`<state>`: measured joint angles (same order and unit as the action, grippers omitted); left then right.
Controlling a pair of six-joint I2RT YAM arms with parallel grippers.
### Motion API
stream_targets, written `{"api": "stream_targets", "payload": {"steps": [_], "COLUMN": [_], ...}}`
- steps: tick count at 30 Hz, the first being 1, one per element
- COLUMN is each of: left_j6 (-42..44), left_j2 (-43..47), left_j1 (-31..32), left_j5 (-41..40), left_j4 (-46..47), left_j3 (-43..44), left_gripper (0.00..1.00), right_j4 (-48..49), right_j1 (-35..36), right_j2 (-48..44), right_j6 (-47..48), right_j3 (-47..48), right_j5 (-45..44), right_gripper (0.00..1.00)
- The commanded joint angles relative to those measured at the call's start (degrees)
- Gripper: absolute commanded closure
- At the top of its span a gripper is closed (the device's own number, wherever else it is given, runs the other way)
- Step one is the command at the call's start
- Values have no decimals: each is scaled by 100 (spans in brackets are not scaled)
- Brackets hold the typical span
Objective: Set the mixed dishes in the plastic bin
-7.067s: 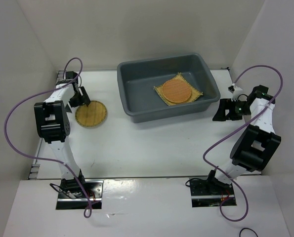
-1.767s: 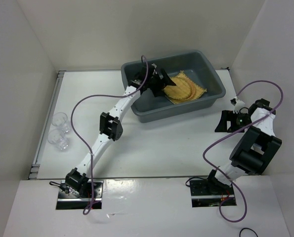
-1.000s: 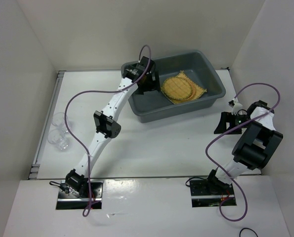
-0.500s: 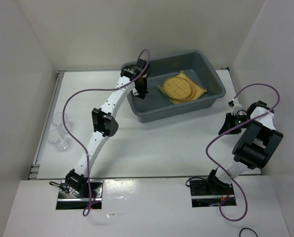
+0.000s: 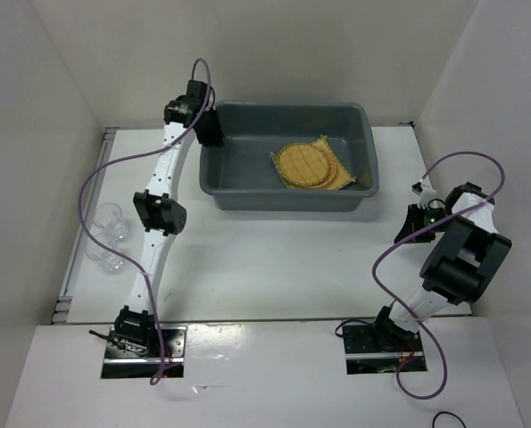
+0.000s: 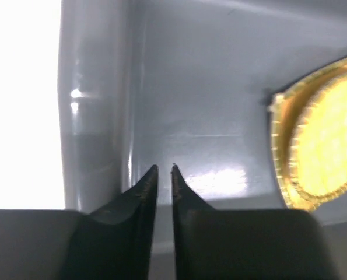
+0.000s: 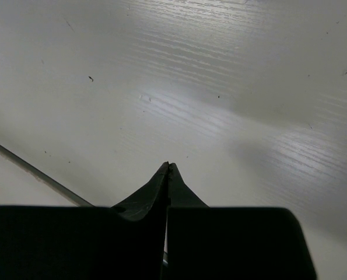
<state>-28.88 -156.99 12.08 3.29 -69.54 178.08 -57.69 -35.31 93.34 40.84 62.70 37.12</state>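
The plastic bin (image 5: 247, 183) is a dark grey tub at the back of the table. A round yellow mat (image 5: 302, 163) lies in it on top of the square woven mat (image 5: 347, 176); both show at the right in the left wrist view (image 6: 330, 140). Two clear cups (image 5: 107, 234) stand at the table's left edge. My left gripper (image 5: 211, 132) (image 6: 164, 168) hangs at the bin's left wall, its jaws a narrow slit apart with only the grey bin floor showing between them. My right gripper (image 5: 406, 227) (image 7: 168, 165) is shut and empty over bare table to the right of the bin.
White walls close in the table on the left, back and right. A metal strip (image 5: 85, 232) runs along the left edge beside the cups. Purple cables loop off both arms.
The bin has slid left and turned square to the table. My left gripper has moved from inside the bin to its left wall, and its jaws have narrowed. The right gripper has shut.
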Motion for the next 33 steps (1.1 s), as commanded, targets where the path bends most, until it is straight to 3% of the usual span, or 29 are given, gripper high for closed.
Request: {"api": "stream_targets", "payload": {"steps": [1,3,6,9,11,13,14,17,18,19,20,21,23,26,28,33], "left_j6": [243,304,304,262,-115,-117,-657,-2108,-1878,-1536,-1359,-1235,-1295,-979,-927,-374], "left_j2": [747,897,1161,1660,1899,2241,2443,4136,5116,5604,6000,6466,6470,6618,6847,6681], "left_j1": [277,487,838,1243,1297,1131,974,52,-377,-486,-609,-793,-1662,-2691,-3043,-3308], "left_j5": [426,357,-55,-1370,-2632,-3122,-3333,-3878,-3880,-3880,-4019,-3959,-3461,-1862,-1437,-588], "left_j4": [615,670,460,-154,-393,-508,-508,-125,470,1164,1962,1970,1639,2090,2678,3103], "left_j3": [166,166,166,166,166,18,-219,-2771,-3562,-5214,-5883,-6316,-6871,-7811,-8875,-9695], "left_gripper": [76,66,60,56,37,17,0,0,0,0,0,0,0,0,0,0], "right_j4": [-76,-76,-76,-76,-128,-128,-181,-242,-243,-243,-243,-243,-243,-295,-348,-348], "right_j1": [-37,-37,-37,-37,-37,-37,-37,-37,-37,-37,-37,-37,-37,-37,-37,-37], "right_j2": [61,114,114,114,114,175,176,237,237,237,237,237,289,439,439,439], "right_j6": [64,64,64,64,64,117,169,231,231,284,284,284,284,284,337,337], "right_j3": [234,234,234,234,234,234,234,287,287,287,287,287,287,340,340,340], "right_j5": [120,120,120,120,120,120,120,181,181,181,181,181,181,234,234,234], "right_gripper": [100,100,100,100,100,100,100,99,99,99,99,99,98,98,98,98]}}
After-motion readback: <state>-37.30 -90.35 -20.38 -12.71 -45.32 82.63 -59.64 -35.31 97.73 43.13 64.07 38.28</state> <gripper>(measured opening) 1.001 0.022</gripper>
